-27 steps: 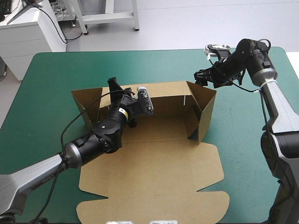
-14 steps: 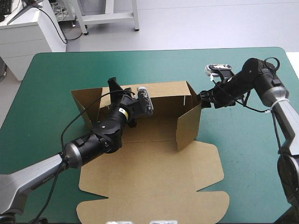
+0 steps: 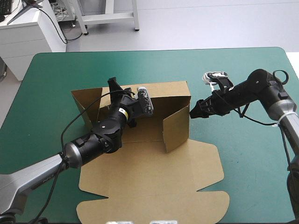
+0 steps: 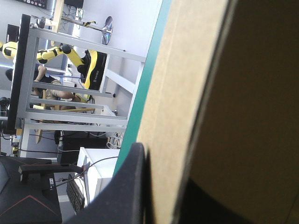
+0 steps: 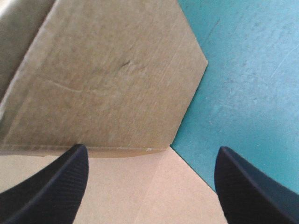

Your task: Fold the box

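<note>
Since earlier: right fingers (image 3: 195, 112), apart, moved toward the near table edge; box (image 3: 154, 182) side flap (image 3: 176, 132) swung inward, just ahead of them. left fingers (image 3: 113, 86) clamped on rear wall (image 3: 164, 91).

Left arm (image 3: 96, 139) of bulky rounded black segments with a small yellow label (image 3: 122, 111), smooth silver-grey forearm (image 3: 28, 179) behind a silver collar, right arm (image 3: 259, 86) likewise black toward the wrist and silver-grey farther back, broad black fin-shaped jaws with fine ribbing
</note>
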